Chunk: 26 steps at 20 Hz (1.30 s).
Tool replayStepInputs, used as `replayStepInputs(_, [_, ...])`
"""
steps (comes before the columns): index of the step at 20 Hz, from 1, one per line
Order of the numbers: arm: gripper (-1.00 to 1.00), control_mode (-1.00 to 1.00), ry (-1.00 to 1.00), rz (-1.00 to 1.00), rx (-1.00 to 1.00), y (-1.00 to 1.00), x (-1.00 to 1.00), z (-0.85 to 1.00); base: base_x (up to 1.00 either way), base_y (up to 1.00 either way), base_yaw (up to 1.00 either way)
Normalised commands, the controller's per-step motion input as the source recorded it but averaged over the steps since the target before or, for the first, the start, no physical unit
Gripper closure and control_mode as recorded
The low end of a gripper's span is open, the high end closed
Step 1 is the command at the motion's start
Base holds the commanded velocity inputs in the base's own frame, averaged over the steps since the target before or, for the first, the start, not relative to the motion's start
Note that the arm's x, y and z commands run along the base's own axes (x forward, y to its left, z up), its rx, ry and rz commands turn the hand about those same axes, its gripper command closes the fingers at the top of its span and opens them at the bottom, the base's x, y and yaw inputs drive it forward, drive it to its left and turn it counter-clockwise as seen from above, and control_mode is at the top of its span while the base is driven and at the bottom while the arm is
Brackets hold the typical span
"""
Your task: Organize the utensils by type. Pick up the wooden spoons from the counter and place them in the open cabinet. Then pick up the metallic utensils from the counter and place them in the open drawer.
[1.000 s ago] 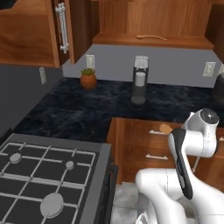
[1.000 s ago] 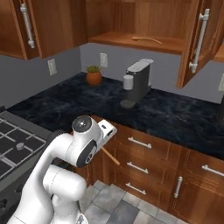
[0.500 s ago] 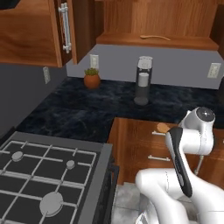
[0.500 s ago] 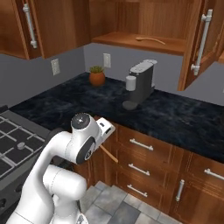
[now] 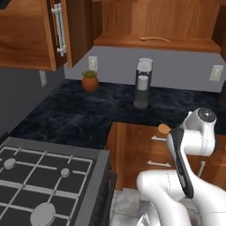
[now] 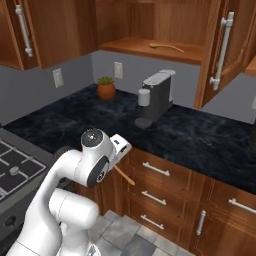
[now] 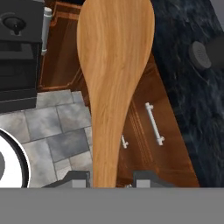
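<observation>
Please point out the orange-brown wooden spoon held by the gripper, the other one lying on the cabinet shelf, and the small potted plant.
held wooden spoon (image 7: 114,65), hand view, its bowl
wooden spoon on the shelf (image 6: 166,47), right base view, mid-handle
potted plant (image 5: 90,83), left base view, its pot

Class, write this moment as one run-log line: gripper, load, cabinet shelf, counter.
gripper: shut on wooden spoon | cabinet shelf: another wooden spoon lying on it | counter: coffee machine, potted plant

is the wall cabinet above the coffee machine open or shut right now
Open. The open cabinet has its door swung outward in the right base view, baring the shelf, where one wooden spoon already lies.
</observation>
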Motion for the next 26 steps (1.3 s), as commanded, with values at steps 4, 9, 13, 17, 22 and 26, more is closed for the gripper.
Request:
replayStepInputs(4, [1.0,1.0,0.0,0.0,0.0,0.0,0.0,0.0,0.27,-0.09,0.0])
replayStepInputs(9, [1.0,1.0,0.0,0.0,0.0,0.0,0.0,0.0,0.72,-0.01,0.0])
replayStepInputs(13, [1.0,1.0,0.0,0.0,0.0,0.0,0.0,0.0,0.82,0.0,0.0])
replayStepInputs(17, [1.0,1.0,0.0,0.0,0.0,0.0,0.0,0.0,0.78,0.08,0.0])
replayStepInputs(22, [1.0,1.0,0.0,0.0,0.0,0.0,0.0,0.0,0.52,0.03,0.0])
replayStepInputs(26, [1.0,1.0,0.0,0.0,0.0,0.0,0.0,0.0,0.37,0.0,0.0])
